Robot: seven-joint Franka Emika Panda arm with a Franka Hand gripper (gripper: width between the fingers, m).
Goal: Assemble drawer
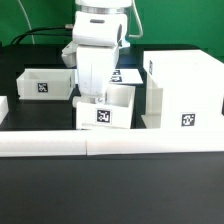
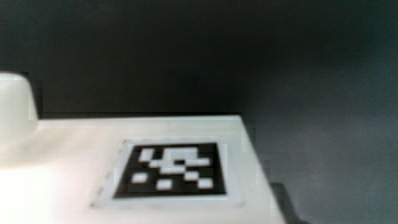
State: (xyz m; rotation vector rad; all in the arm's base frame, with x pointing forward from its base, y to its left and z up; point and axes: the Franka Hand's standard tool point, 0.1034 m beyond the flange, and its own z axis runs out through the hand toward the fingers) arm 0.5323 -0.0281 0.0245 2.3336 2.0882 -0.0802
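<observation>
A small open-topped white tray [image 1: 110, 108] with a tag on its front stands on the black table at centre front. My gripper [image 1: 97, 97] reaches straight down onto that tray's back wall; its fingertips are hidden behind the wall. A second small tray [image 1: 44, 83] stands at the exterior view's left. The big cabinet shell [image 1: 185, 90] stands at the exterior view's right. The wrist view shows a white tagged face [image 2: 175, 170] very close up, with black table beyond. The fingers are not clear there.
Long low white border bars [image 1: 110, 142] run along the front of the work area. The marker board [image 1: 128, 75] lies behind the arm. A rounded white part [image 2: 11, 112] shows at the wrist view's edge.
</observation>
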